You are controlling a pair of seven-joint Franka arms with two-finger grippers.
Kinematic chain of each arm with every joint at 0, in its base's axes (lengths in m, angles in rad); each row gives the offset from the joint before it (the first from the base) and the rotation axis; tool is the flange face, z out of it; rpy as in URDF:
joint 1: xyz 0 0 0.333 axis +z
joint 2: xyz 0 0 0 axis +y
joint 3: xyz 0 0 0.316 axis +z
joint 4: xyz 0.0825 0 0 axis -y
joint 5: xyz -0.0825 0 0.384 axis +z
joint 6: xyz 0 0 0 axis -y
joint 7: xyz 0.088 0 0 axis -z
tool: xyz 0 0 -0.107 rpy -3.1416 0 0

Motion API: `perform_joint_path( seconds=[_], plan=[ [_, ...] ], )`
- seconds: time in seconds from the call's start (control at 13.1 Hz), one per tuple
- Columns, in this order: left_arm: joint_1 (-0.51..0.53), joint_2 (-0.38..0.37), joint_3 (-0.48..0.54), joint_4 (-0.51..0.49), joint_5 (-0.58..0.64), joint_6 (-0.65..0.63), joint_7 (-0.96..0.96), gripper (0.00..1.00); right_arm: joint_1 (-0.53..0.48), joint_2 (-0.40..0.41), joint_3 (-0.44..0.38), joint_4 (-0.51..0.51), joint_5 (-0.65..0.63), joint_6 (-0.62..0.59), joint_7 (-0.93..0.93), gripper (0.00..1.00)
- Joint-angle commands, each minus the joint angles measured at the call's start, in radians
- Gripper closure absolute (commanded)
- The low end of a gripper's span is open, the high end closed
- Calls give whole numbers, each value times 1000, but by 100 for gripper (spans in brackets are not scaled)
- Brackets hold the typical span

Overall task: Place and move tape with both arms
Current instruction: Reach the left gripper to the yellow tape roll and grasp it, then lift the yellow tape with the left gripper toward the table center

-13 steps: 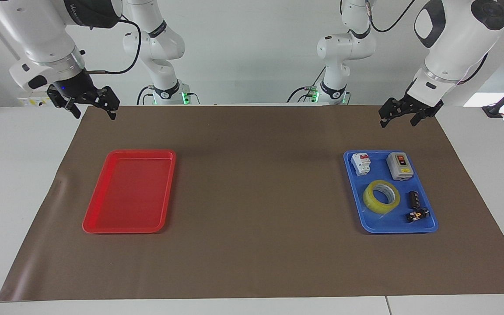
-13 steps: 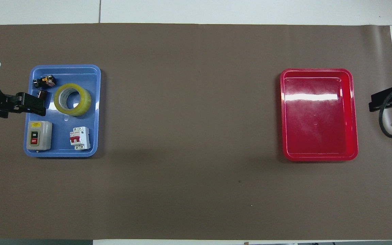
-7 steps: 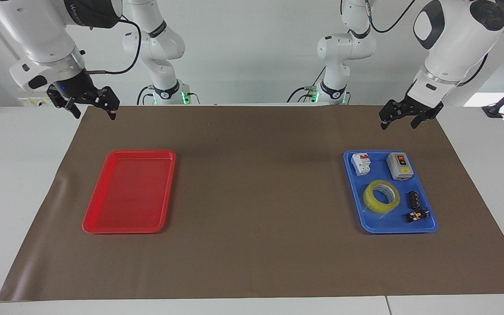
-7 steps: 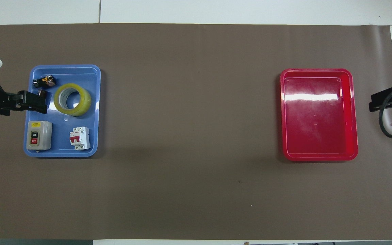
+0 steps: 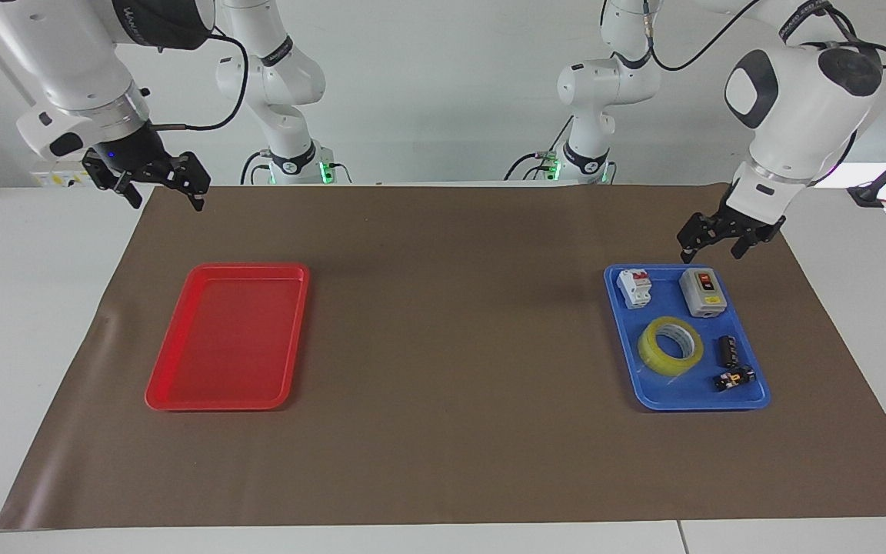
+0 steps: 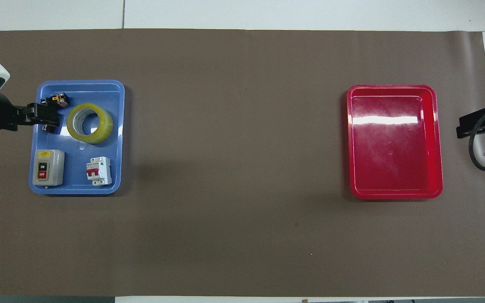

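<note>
Two trays: one blue [image 5: 647, 400], one red [image 5: 174, 400]. One roll of tape [image 5: 670, 345]. One white circuit breaker [image 5: 634, 288]. One grey switch box [image 5: 702, 292]. Two small black parts: one cylindrical [image 5: 727, 351], one with orange marks [image 5: 734, 378]. One brown mat [image 5: 443, 446]. Four white arms: two large [image 5: 797, 85] [image 5: 66, 61], two smaller [image 5: 597, 92] [image 5: 278, 85]. Two black grippers [image 5: 714, 245] [image 5: 166, 194].

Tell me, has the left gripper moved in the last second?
Yes. In the facing view the left gripper has dropped toward the blue tray, now just above its robot-side edge. The tape lies untouched in that tray. The right gripper waits.
</note>
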Motion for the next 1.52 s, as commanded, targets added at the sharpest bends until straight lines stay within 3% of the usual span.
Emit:
perform_joint_path(
  seconds=[0.0, 0.15, 0.38, 0.53, 0.84, 1.07, 1.14, 1.22, 1.29, 1.37, 1.45],
  plan=[
    [42, 100, -2, -17, 23, 104, 0, 0, -11, 3, 1, 8, 19, -10, -20, 0],
    [42, 156, -2, -26, 23, 174, -29, 3, -11, 3, 1, 8, 19, -10, -20, 0],
    [42, 212, -1, -79, 24, 291, -84, 36, -11, 3, 1, 8, 19, -10, -20, 0],
    [45, 217, -1, -101, 24, 294, -93, 48, -11, 3, 1, 8, 19, -10, -20, 0],
    [27, 224, -1, -133, 24, 305, -132, 50, -11, 3, 1, 8, 19, -10, -20, 0],
    [27, 224, -1, -153, 30, 319, -130, 61, -11, 3, 1, 8, 19, -10, -20, 0],
    [27, 224, -1, -153, 30, 319, -130, 70, -11, 3, 1, 8, 19, -10, -20, 0],
    [25, 226, -1, -147, 30, 317, -130, 93, -11, 3, 1, 8, 19, -10, -20, 0],
    [25, 227, -1, -143, 30, 311, -130, 100, -11, 3, 1, 8, 19, -9, -20, 0],
    [25, 230, 1, -115, 32, 287, -128, 100, -11, 3, 1, 8, 19, -9, -20, 0],
    [25, 243, -1, -34, 32, 200, -128, 100, -11, 3, 1, 8, 19, -10, -20, 0]
  ],
)
